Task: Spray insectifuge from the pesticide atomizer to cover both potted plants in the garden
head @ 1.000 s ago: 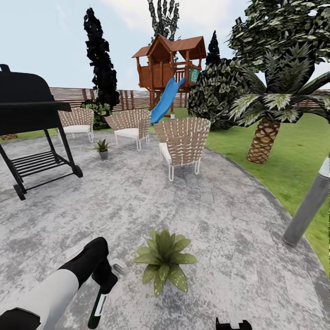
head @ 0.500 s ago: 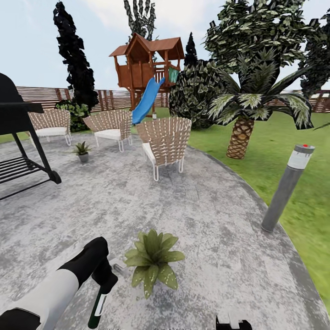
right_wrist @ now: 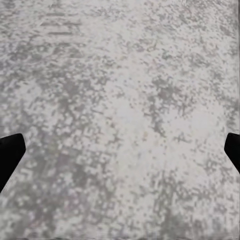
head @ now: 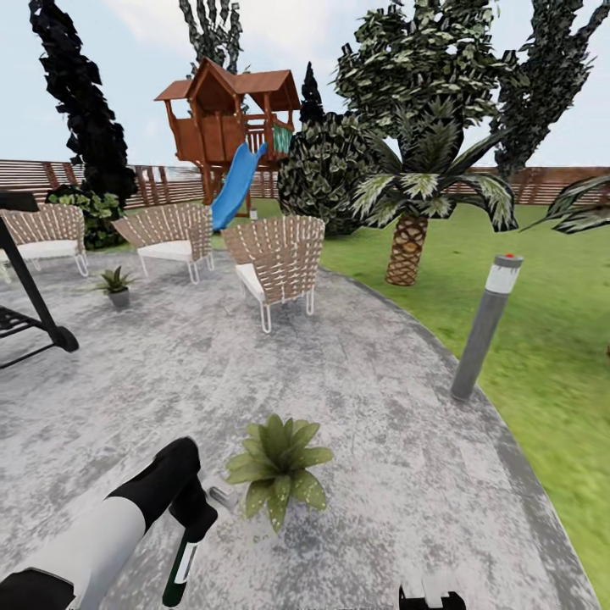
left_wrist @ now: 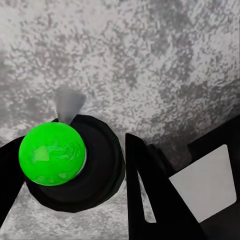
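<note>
My left gripper [head: 193, 518] is shut on the pesticide atomizer [head: 181, 566], a slim dark bottle with a white label hanging down low in the head view. Its pale grey trigger head [head: 223, 496] points toward the near potted plant [head: 275, 468], a low speckled rosette on the stone patio just right of it. In the left wrist view the atomizer [left_wrist: 75, 172] is a dark round body with a bright green top, held between black fingers [left_wrist: 150, 195]. The second potted plant [head: 116, 285], in a grey pot, stands far off left near the chairs. My right gripper [right_wrist: 120, 152] is open over bare stone.
Woven chairs [head: 275, 263] stand mid-patio and at the back left. A black grill leg [head: 34, 296] is at the left edge. A grey bollard lamp [head: 485, 326] stands at the patio rim, with lawn [head: 551, 356] and a palm [head: 408, 246] beyond. A wooden fence [head: 169, 182] closes the back.
The head camera has turned to the right, so the whole scene has slid left in the picture. My left arm with the atomizer keeps its place; the near plant stays beside it.
</note>
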